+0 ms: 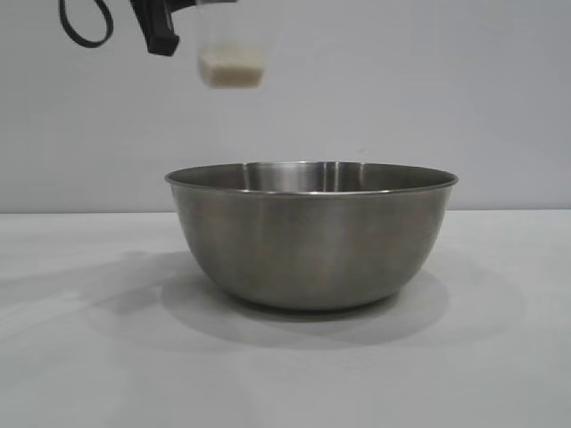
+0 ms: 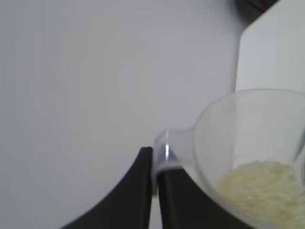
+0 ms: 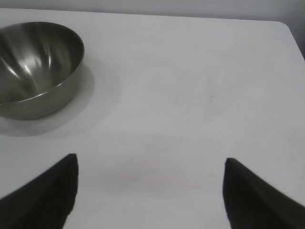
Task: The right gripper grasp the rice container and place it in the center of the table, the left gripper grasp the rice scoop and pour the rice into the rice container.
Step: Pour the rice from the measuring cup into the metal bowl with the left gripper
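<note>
The left gripper point(image 2: 155, 167) is clamping its two black fingers point(image 2: 133, 191) together on the side handle of the rice scoop point(image 2: 248, 157), pinching it tight. From the wrist view the clear cup is sitting just beyond the fingertips, and the rice point(image 2: 262, 188) is lying in a pale heap against its lower wall. Out in the exterior view the scoop is hanging high in the air, above and a little to the left of the rice container point(image 1: 312, 236), clear of its rim and not touching it. The steel bowl is standing upright on the white tabletop point(image 1: 80, 357), roughly in the middle, casting a soft shadow around its base.

Over on the other side, the right gripper point(image 3: 150, 191) is hovering with its fingers point(image 3: 47, 191) spread wide apart, gripping nothing. It is looking down on bare tabletop, and the bowl is resting well apart from it.
</note>
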Motion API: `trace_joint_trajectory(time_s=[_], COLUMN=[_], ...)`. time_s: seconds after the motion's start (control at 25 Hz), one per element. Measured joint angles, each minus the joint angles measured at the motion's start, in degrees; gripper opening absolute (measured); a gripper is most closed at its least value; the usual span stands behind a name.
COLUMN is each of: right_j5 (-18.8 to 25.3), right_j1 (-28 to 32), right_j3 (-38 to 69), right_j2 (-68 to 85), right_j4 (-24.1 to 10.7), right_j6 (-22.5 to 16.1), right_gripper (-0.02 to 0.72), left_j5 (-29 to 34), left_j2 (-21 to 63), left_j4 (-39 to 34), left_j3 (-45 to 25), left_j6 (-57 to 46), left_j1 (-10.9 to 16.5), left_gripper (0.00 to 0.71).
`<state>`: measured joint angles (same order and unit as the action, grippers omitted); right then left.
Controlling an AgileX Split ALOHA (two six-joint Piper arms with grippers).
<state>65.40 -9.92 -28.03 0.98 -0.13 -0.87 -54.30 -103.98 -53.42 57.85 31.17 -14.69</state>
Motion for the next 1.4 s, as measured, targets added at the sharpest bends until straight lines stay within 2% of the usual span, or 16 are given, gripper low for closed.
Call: trace_joint_trajectory(time_s=[0.28, 0.52, 0.92, 1.16, 1.4], right_j5=[0.0, 0.0, 0.0, 0.0, 0.0], right_j1=[0.0, 0.0, 0.0, 0.0, 0.0], right_j3=[0.0, 0.0, 0.0, 0.0, 0.0], right_j2=[0.0, 0.0, 0.0, 0.0, 0.0], right_j4=[0.0, 0.0, 0.0, 0.0, 0.0], right_j6=[0.0, 0.0, 0.0, 0.0, 0.0], right_gripper=[0.534, 0.534, 0.534, 0.534, 0.534], left_j5=[2.9, 6.1, 6.2, 6.2, 6.2], left_j2=[-0.6, -3.3, -4.2, -4.2, -4.2], left_j4=[1.6, 3.5, 5.9, 6.4, 7.4], left_j3=[0.0, 0.0, 0.0, 0.0, 0.0], left_j6=[15.0, 28.9, 45.9, 53.0, 57.9], left_j1=[-4.1, -6.2, -6.9, -8.7, -8.9], left_gripper=[0.0, 0.0, 0.0, 0.0, 0.0])
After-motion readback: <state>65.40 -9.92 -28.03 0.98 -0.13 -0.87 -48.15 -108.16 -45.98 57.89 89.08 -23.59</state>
